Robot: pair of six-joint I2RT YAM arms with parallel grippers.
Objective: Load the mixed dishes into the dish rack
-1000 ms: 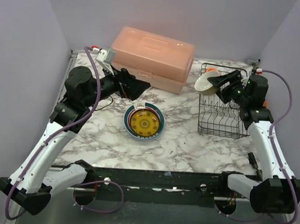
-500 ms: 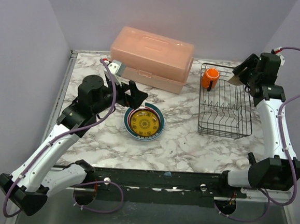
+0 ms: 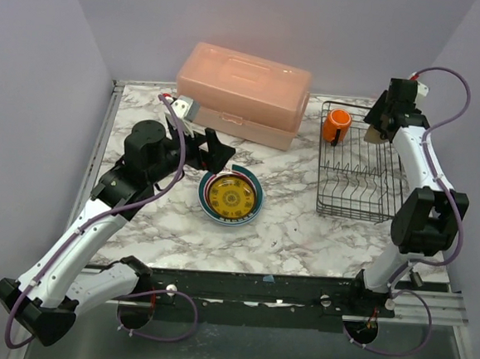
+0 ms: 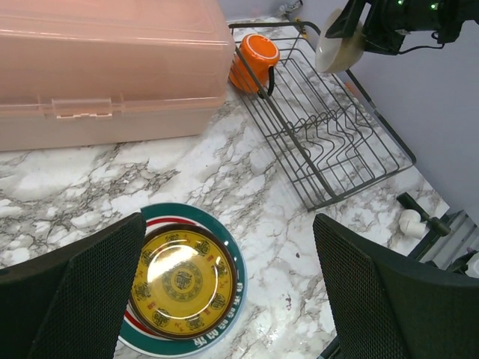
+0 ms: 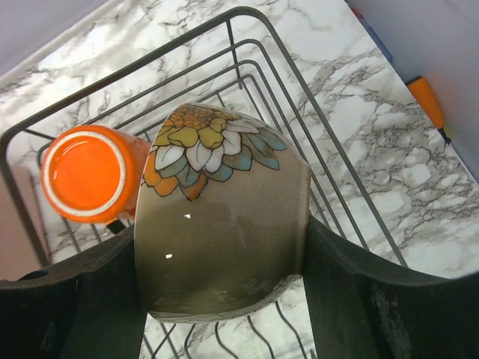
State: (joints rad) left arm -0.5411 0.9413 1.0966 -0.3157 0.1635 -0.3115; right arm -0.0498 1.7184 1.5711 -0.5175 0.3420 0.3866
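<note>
As we are looking across the grey-veined marble bench [image 3: 303, 226], a round yellow patterned plate [image 3: 230, 197] is lying nearest, stacked on a wider teal-rimmed plate [image 4: 187, 211]. The left end effector [image 3: 219, 150] is hovering by their far edge, its mesh-textured fingers [image 4: 75, 292] spread wide, empty. Rightward, the black wire dish rack [image 3: 320, 173] is holding a glossy orange mug [image 3: 337, 123] in its far left corner. Above the rack's far end, the right end effector [image 3: 383, 124] is clamping a glossy tan bowl [image 5: 224, 239] with a painted flower. A translucent pink box [image 3: 243, 92] is sitting behind, against plain lavender walls [image 3: 277, 24].
</note>
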